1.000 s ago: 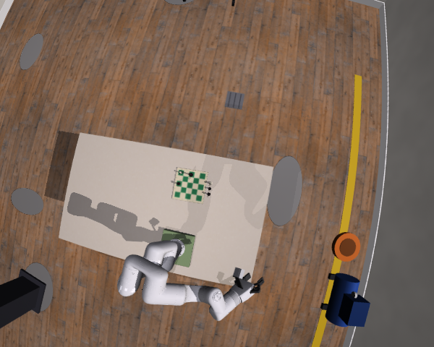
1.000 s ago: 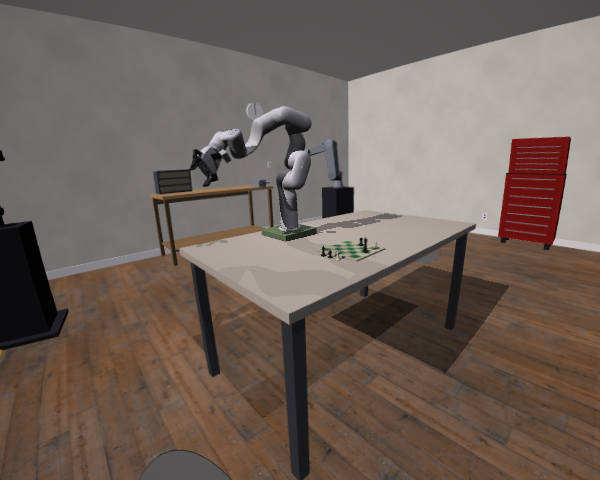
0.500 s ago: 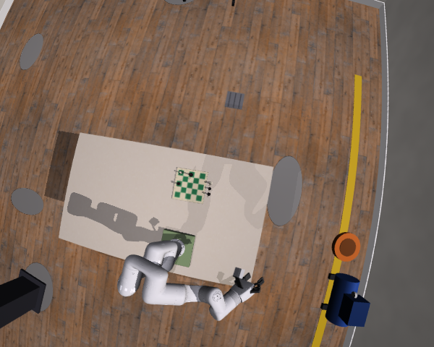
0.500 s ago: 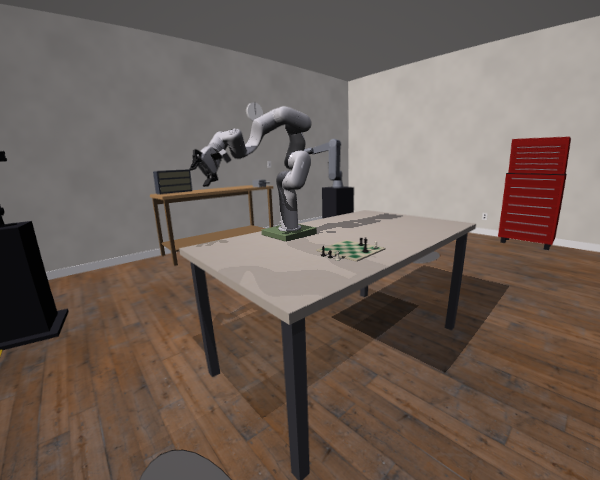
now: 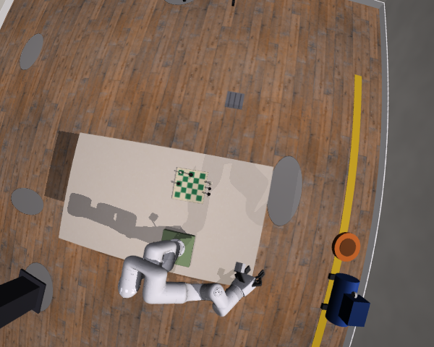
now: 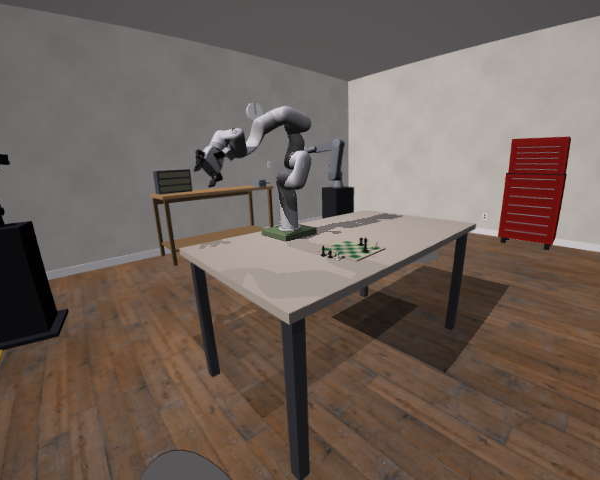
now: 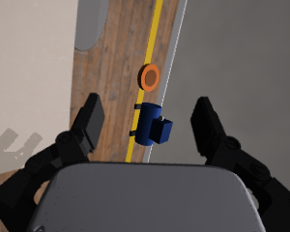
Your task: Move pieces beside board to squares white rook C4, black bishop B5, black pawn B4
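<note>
Hovering at 5 o'clock from the board (image 5: 189,185) (image 6: 351,250) in the top view, the open gripper (image 5: 255,272) (image 6: 205,169) (image 7: 148,106) grasps nothing; rook (image 5: 210,183) (image 6: 338,256), pawn (image 5: 209,188) (image 6: 329,254) and bishop (image 5: 208,194) (image 6: 323,251) stand beside the board, toward 3 o'clock.

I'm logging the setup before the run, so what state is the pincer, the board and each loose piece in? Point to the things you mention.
Pincer (image 5: 252,274) (image 6: 205,170) (image 7: 148,106): open, holding nothing.
Board (image 5: 189,185) (image 6: 350,250): flat on the table, three pieces standing on it.
White rook (image 6: 337,256): beside the board.
Two black pieces: upright beside the board.
</note>
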Robot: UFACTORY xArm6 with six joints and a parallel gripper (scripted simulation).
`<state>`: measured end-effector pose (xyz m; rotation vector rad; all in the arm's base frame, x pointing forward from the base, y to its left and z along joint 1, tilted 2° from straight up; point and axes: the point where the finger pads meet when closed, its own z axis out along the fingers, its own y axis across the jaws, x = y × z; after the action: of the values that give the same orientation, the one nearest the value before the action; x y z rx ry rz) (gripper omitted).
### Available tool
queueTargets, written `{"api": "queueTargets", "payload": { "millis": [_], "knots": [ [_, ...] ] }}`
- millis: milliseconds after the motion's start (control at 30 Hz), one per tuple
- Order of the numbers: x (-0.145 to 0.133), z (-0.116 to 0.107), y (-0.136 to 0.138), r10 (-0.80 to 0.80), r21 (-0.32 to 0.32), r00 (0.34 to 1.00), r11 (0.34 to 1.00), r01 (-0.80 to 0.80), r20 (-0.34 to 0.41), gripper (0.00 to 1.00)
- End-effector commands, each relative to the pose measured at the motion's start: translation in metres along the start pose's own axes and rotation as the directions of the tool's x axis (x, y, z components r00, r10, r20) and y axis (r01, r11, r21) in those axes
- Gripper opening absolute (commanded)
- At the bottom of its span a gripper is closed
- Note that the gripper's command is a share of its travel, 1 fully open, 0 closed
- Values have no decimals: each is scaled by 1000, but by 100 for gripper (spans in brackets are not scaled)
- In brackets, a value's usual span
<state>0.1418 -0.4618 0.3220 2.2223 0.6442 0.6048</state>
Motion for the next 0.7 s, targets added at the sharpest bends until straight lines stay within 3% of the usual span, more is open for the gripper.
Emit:
{"api": "queueTargets", "payload": {
  "millis": [0,233,367,567,667],
  "knots": [
    [26,11,1,33,39,999,999,-31,-43,100],
    [94,35,-9,131,171,983,979,-109,-129,100],
    [106,39,-12,149,196,979,973,-120,-138,100],
    [171,53,-32,241,345,957,922,-175,-159,100],
    [186,54,-37,260,377,953,907,-186,-156,100]
  ]
}}
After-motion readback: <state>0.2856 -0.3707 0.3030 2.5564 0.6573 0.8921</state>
